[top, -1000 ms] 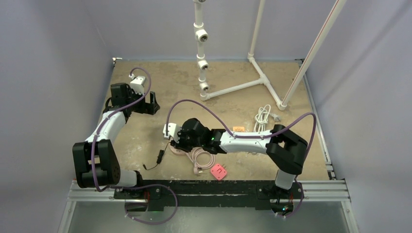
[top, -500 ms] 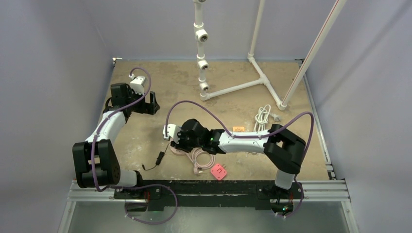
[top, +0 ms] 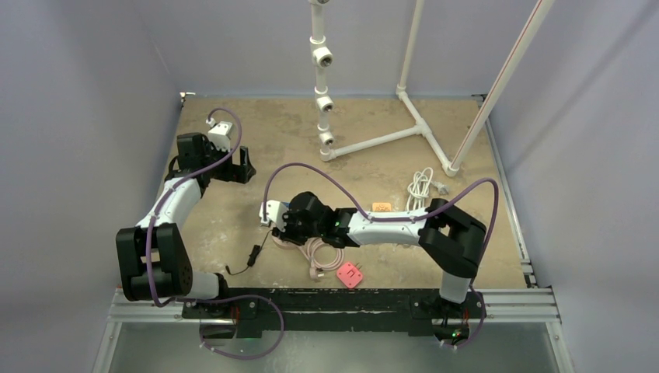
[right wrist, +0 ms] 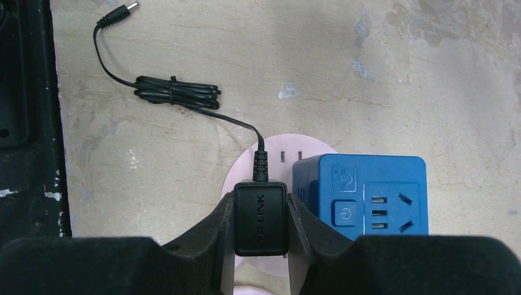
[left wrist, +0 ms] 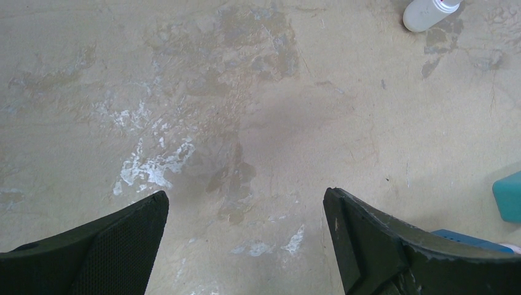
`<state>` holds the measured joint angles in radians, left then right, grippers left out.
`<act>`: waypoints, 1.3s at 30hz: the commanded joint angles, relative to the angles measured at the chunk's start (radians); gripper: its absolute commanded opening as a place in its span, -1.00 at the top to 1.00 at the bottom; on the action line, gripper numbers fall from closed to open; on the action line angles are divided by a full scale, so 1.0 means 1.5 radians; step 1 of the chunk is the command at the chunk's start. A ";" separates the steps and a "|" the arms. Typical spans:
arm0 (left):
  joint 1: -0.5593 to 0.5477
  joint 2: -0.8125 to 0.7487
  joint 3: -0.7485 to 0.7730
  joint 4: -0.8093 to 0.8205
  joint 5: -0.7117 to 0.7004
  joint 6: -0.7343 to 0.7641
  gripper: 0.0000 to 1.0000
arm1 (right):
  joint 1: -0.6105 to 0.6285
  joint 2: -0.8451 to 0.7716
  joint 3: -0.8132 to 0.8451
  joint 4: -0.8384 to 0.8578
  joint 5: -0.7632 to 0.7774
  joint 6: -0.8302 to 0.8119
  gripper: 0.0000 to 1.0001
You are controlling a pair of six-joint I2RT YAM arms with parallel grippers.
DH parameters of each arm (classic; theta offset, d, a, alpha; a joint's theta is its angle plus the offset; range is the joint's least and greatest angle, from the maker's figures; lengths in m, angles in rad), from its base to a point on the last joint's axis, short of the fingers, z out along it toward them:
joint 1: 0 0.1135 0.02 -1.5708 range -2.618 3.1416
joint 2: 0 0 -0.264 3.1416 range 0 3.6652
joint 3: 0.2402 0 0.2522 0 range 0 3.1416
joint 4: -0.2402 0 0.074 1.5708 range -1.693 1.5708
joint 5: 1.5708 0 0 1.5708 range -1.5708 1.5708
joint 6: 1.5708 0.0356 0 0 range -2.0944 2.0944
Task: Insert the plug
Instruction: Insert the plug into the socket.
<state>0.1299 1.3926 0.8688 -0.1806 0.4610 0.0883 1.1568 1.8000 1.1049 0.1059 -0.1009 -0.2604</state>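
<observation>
Right gripper (right wrist: 260,212) is clenching on the black plug (right wrist: 260,221), one finger pressing each side. The plug is hanging over the near edge of a round pink socket (right wrist: 276,150), with a blue socket cube (right wrist: 368,190) just beside it on the far side; whether its pins are touching the socket cannot be told. Its thin black cord (right wrist: 178,92) is lying to the near left on the table (right wrist: 399,74), partly tied in a bundle and ending in a barrel connector (right wrist: 123,11). Left gripper (left wrist: 246,200) is hanging released, jaws wide apart, over bare table at the far left, well apart from the plug
</observation>
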 commanded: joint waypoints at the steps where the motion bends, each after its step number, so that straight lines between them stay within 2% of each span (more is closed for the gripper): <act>1: 0.004 -0.012 -0.005 0.026 0.008 -0.011 -0.96 | 0.006 0.016 0.015 -0.003 0.004 -0.016 1.00; 11: 0.004 -0.012 -0.003 0.029 0.019 -0.020 -0.96 | 0.006 0.019 0.002 -0.023 0.021 -0.010 1.00; 22: 0.004 -0.023 -0.004 0.026 0.046 -0.035 -0.96 | 0.007 0.073 0.008 -0.043 0.018 0.003 1.00; 29: 0.003 -0.021 0.005 0.011 0.050 -0.027 -0.97 | 0.007 0.063 -0.033 -0.028 0.017 0.029 1.00; 32: 0.004 -0.018 0.014 0.003 0.060 -0.026 -0.97 | 0.006 0.071 -0.012 -0.060 -0.002 0.057 1.00; 36: 0.003 -0.020 0.019 -0.011 0.071 -0.021 -0.98 | 0.006 0.059 0.019 -0.090 0.004 0.071 0.30; 39: 0.004 -0.026 0.022 -0.021 0.068 -0.012 -0.98 | 0.006 0.031 0.025 -0.080 0.013 0.088 0.03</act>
<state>0.1299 1.3891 0.8684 -0.2001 0.5331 0.0628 1.1595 1.8549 1.1370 0.1112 -0.0921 -0.1894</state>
